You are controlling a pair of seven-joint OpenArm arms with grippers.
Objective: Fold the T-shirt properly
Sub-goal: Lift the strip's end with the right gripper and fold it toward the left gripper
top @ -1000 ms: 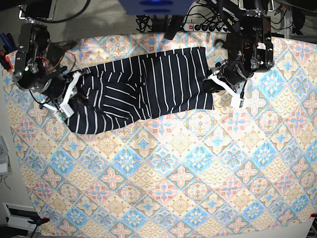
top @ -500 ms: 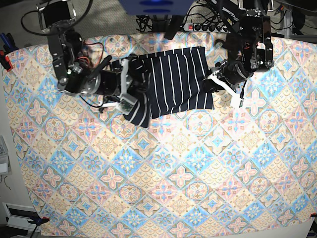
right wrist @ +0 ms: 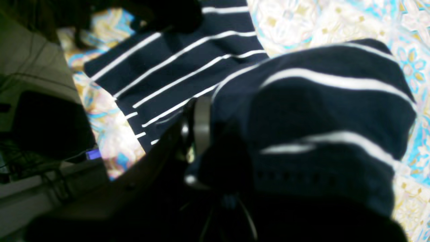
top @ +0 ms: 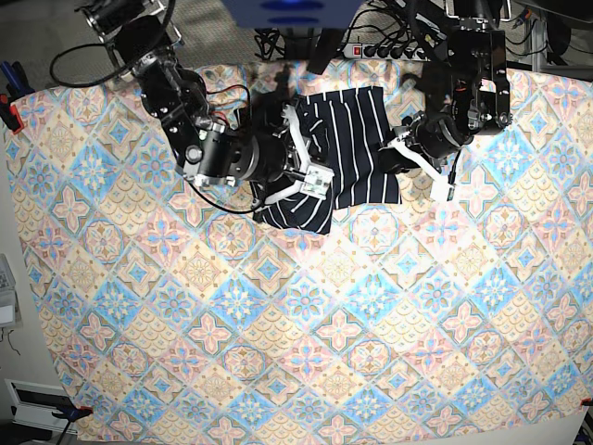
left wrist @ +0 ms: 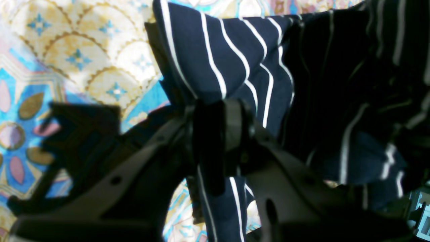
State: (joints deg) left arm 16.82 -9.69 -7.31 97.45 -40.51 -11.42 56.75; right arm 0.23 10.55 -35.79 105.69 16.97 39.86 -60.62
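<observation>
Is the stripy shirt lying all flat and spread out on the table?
No, the shirt is bunched and partly lifted, with both grippers pinching its ends above the tablecloth.

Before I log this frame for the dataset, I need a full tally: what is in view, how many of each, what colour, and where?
T-shirt: one, dark navy with thin white stripes, top middle of the table, partly folded over itself.
Tablecloth: one, pastel diamond tiles, covering the table.
Power strip: one, pale with dark sockets, off the table's edge on the base view's left, among black cables.
Right gripper: one, black with white fingers, shut on the T-shirt's folded-over side.
Left gripper: one, black with white fingers, shut on the T-shirt's edge on the base view's right.
</observation>
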